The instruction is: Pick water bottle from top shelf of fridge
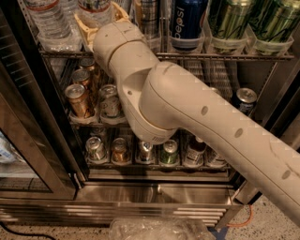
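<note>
The fridge [140, 194] stands open, its glass door [28, 145] swung to the left. On the top shelf [225, 56], two clear ribbed water bottles stand at the left. My gripper [98, 18] reaches in at that shelf, its tan fingers [84, 28] on either side of the right-hand water bottle [95, 9] and pressed against it. The other water bottle [49, 21] stands free just to its left. My thick beige arm [187, 117] crosses the view from the lower right and hides the middle of the shelves.
A blue Pepsi can [187, 21] and green cans [229, 21] stand right of the gripper on the top shelf. Soda cans [79, 98] stand on the middle rack, and cans and small bottles [96, 149] fill the bottom rack. A clear plastic bag [154, 229] lies on the floor.
</note>
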